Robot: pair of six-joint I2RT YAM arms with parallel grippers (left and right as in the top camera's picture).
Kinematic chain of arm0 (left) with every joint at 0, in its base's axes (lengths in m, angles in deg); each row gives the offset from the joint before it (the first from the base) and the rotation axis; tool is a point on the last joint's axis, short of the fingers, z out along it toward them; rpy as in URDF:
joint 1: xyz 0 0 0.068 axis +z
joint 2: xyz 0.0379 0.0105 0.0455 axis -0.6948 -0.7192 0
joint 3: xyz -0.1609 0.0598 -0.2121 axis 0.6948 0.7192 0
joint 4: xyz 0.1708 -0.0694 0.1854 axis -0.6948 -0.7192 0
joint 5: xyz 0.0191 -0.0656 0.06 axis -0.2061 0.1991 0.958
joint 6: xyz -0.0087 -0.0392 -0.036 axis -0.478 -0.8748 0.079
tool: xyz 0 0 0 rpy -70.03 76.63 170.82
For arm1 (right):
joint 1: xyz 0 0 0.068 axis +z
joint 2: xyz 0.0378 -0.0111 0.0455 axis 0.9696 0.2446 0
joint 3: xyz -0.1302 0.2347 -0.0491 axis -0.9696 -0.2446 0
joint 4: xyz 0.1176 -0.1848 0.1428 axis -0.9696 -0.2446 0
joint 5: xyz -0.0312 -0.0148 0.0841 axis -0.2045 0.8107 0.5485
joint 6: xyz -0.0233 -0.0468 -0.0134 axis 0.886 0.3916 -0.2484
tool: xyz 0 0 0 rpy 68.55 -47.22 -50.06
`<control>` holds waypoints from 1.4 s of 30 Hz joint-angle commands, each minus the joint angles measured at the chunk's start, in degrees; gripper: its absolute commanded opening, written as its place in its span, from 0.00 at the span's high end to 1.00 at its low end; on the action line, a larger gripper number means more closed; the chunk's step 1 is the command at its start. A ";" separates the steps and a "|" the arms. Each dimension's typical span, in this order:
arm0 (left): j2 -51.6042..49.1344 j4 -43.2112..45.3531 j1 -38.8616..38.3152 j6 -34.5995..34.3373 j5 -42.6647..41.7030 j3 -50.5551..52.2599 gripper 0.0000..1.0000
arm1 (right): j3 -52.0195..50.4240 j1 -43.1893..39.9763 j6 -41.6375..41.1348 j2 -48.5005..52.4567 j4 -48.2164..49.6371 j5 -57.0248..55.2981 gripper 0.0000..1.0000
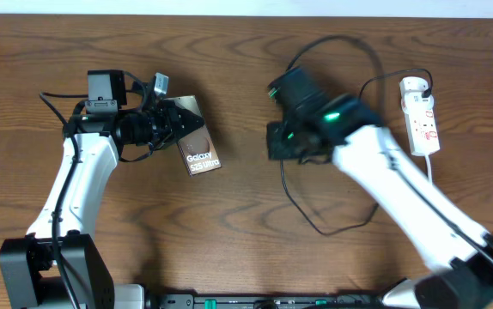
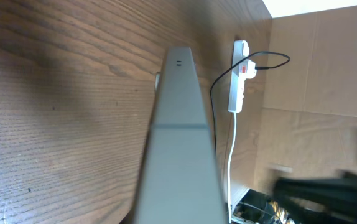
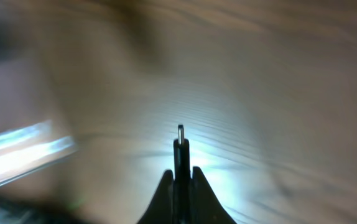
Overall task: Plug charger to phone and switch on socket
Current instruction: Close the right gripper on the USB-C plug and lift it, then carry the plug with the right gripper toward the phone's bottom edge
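Observation:
The phone (image 1: 200,144), a dark brownish slab with white "Galaxy" lettering, is held tilted off the table at its left end by my left gripper (image 1: 171,123), which is shut on it. In the left wrist view the phone's grey edge (image 2: 178,143) fills the middle. My right gripper (image 1: 279,142) is shut on the charger's connector (image 3: 180,146), whose small tip points forward between the fingers; that view is blurred. The charger's thin black cable (image 1: 315,225) loops over the table to a white plug in the white socket strip (image 1: 421,114) at far right, also in the left wrist view (image 2: 238,74).
The socket strip's white cord (image 1: 429,167) runs down under the right arm. Black robot cables lie by the left arm's base (image 1: 53,103). In the left wrist view, cardboard panels (image 2: 315,68) stand beyond the table edge.

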 commanded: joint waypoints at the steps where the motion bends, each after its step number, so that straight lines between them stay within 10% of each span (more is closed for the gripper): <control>1: 0.42 0.20 -0.04 0.98 -1.18 -0.70 0.93 | 3.37 -6.60 19.91 -4.17 -0.07 32.57 0.99; 7: 0.42 1.53 -0.07 0.94 -2.12 -0.70 0.93 | 2.62 -15.34 33.20 -2.82 -3.91 57.33 0.99; 23: 0.42 14.23 4.42 -3.89 -20.85 -0.70 0.93 | -1.86 -13.49 51.06 14.80 -7.13 75.60 0.99; 42: 0.37 45.66 8.52 -30.69 -20.79 -0.70 0.93 | -1.86 -5.68 31.06 20.06 24.11 78.14 0.99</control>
